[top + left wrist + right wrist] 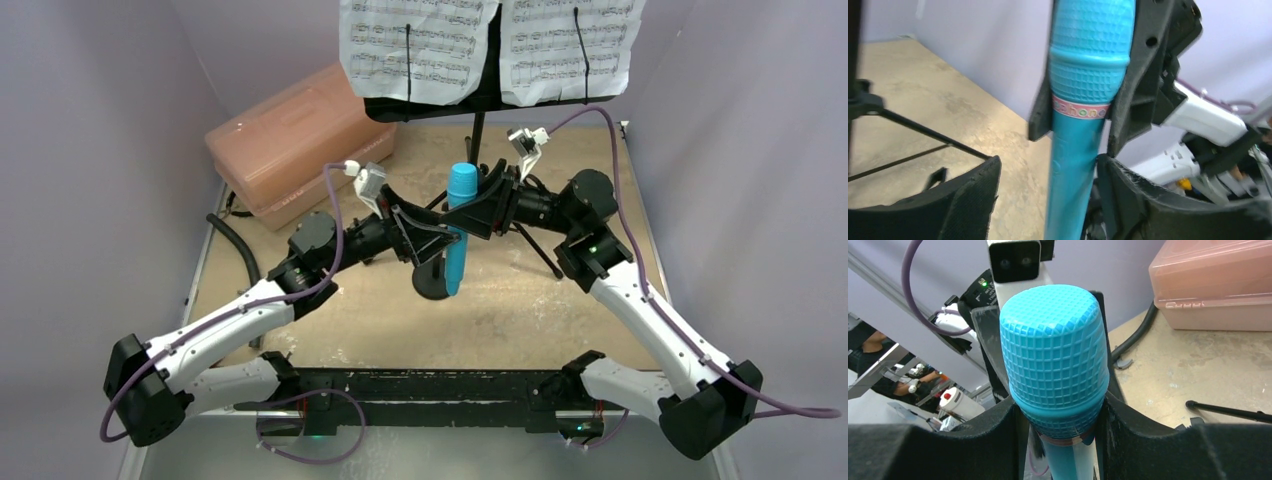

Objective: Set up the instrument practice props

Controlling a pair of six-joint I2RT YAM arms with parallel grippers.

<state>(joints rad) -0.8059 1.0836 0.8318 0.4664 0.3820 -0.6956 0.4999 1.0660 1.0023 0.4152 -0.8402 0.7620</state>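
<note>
The cyan-blue microphone (461, 190) stands upright at mid table. My right gripper (480, 207) is shut on its gridded head (1055, 365), with both pads pressed against it (1059, 405). My left gripper (432, 240) is open around the handle (1073, 190). Its right finger (1133, 200) is at the handle and its left finger (973, 200) stands well apart. The mic stand's round black base (430, 287) lies under the microphone's lower end; its holder is hidden. The black music stand (490, 70) at the back holds two white pages (415, 45) (570, 40).
The pink translucent box (295, 135) sits at the back left and shows in the right wrist view (1213, 285). A black cable (235, 245) runs beside it. The music stand's tripod legs (540, 250) spread behind and right of the microphone.
</note>
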